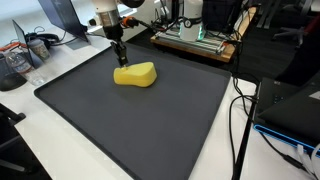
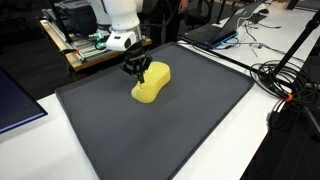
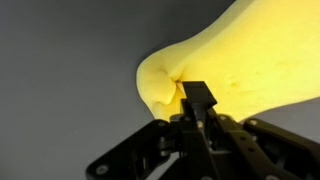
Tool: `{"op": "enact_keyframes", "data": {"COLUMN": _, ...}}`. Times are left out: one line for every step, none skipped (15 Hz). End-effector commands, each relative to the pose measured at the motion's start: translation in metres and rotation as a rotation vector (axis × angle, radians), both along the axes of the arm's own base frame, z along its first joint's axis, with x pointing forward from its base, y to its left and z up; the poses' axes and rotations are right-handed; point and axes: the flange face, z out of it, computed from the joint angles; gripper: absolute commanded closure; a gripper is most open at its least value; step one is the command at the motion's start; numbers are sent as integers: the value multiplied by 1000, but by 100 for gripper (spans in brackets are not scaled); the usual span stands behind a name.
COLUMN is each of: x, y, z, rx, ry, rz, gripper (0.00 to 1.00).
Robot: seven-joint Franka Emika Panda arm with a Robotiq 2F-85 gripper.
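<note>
Sponge [image 2: 152, 86] lies inside mat [image 2: 205, 130], clear of every edge; pincer [image 2: 138, 73] together on a thin stick that presses into the sponge's end.

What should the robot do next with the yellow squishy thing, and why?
Probably lift the stick gently straight up off it. The gripper looks shut, pinching a thin stick that presses into one end of the yellow sponge, which lies on the dark mat. A slow rise would show whether the pinch holds.
</note>
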Motion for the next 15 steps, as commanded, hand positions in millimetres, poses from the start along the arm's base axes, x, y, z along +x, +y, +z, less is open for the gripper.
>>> {"op": "enact_keyframes", "data": {"x": -15, "y": 19, "z": -37, "rx": 34, "ry": 87, "rz": 22, "gripper": 97}}
{"op": "enact_keyframes", "data": {"x": -16, "y": 20, "z": -26, "rx": 32, "ry": 88, "rz": 28, "gripper": 97}}
{"op": "enact_keyframes", "data": {"x": -16, "y": 21, "z": -19, "rx": 15, "ry": 84, "rz": 29, "gripper": 97}}
{"op": "enact_keyframes", "data": {"x": -16, "y": 22, "z": -7, "rx": -10, "ry": 67, "rz": 33, "gripper": 97}}
{"op": "enact_keyframes", "data": {"x": -17, "y": 23, "z": 2, "rx": -32, "ry": 66, "rz": 39, "gripper": 97}}
{"op": "enact_keyframes", "data": {"x": -17, "y": 25, "z": 12, "rx": -46, "ry": 58, "rz": 49, "gripper": 97}}
{"op": "enact_keyframes", "data": {"x": -18, "y": 28, "z": 23, "rx": -78, "ry": 58, "rz": 55, "gripper": 97}}
{"op": "enact_keyframes", "data": {"x": -18, "y": 32, "z": 34, "rx": -95, "ry": 60, "rz": 67, "gripper": 97}}
{"op": "enact_keyframes", "data": {"x": -19, "y": 35, "z": 43, "rx": -121, "ry": 65, "rz": 70, "gripper": 97}}
{"op": "enact_keyframes", "data": {"x": -21, "y": 40, "z": 55, "rx": -146, "ry": 79, "rz": 79, "gripper": 97}}
{"op": "enact_keyframes", "data": {"x": -22, "y": 44, "z": 66, "rx": -178, "ry": 87, "rz": 83, "gripper": 97}}
{"op": "enact_keyframes", "data": {"x": -24, "y": 52, "z": 77, "rx": -192, "ry": 102, "rz": 99, "gripper": 97}}
{"op": "enact_keyframes", "data": {"x": -24, "y": 59, "z": 90, "rx": -209, "ry": 107, "rz": 112, "gripper": 97}}
{"op": "enact_keyframes", "data": {"x": -25, "y": 65, "z": 103, "rx": -217, "ry": 99, "rz": 126, "gripper": 97}}
{"op": "enact_keyframes", "data": {"x": -25, "y": 71, "z": 118, "rx": -223, "ry": 88, "rz": 137, "gripper": 97}}
